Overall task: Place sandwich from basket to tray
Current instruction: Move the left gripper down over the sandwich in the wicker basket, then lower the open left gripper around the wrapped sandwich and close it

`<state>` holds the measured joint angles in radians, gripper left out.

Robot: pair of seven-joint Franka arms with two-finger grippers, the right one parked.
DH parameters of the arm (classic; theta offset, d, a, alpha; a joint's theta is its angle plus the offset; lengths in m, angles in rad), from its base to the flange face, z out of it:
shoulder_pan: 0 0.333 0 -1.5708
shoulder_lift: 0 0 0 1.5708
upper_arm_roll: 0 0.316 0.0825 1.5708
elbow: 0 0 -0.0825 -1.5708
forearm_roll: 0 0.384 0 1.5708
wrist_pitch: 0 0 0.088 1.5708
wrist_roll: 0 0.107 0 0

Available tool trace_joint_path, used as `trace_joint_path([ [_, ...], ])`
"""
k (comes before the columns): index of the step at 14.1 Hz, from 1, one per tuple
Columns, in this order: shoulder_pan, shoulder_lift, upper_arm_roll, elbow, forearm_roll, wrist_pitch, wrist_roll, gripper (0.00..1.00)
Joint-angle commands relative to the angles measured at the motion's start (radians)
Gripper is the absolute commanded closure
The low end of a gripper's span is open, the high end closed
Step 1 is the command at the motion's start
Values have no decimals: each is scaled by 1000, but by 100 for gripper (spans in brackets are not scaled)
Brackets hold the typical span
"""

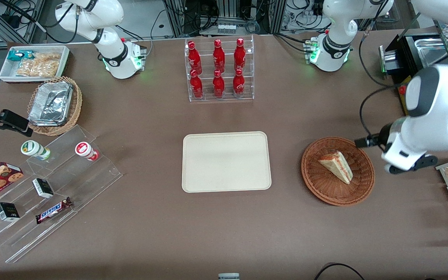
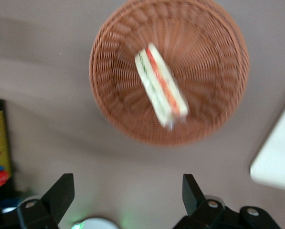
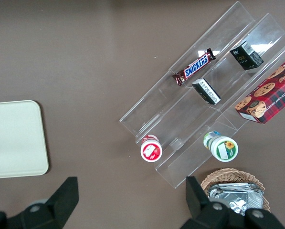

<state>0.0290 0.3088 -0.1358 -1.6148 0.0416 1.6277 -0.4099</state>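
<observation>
- Sandwich, a small triangular wedge of pale bread with red-orange and green filling in clear wrap (image 1: 336, 166), lies inside the shallow round reddish-brown wicker basket (image 1: 317, 182), right of centre in the front view.
- Its long axis runs diagonally there, from upper left to lower right; the red-orange edge faces the upper right.
- The left arm's black two-finger gripper (image 2: 127, 198) hovers above the table just beside the basket, toward the working arm's end; its jaws stand wide apart and hold nothing.
- From the jaws, the sandwich (image 2: 160, 86) lies ahead and lower, with its length oblique to the gap, so a wrist turn looks needed.
- The flat rectangular cream-beige tray (image 1: 226, 161) sits mid-frame, near the basket but apart from it.
</observation>
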Motion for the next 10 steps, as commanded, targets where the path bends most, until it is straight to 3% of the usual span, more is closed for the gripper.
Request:
trace_joint_path([
  [1, -4, -14, -1, -129, -19, 160, -178, 0],
  [5, -6, 62, -1, -151, -20, 263, -397, 0],
  [10, -8, 148, -2, -157, -52, 374, -418, 0],
])
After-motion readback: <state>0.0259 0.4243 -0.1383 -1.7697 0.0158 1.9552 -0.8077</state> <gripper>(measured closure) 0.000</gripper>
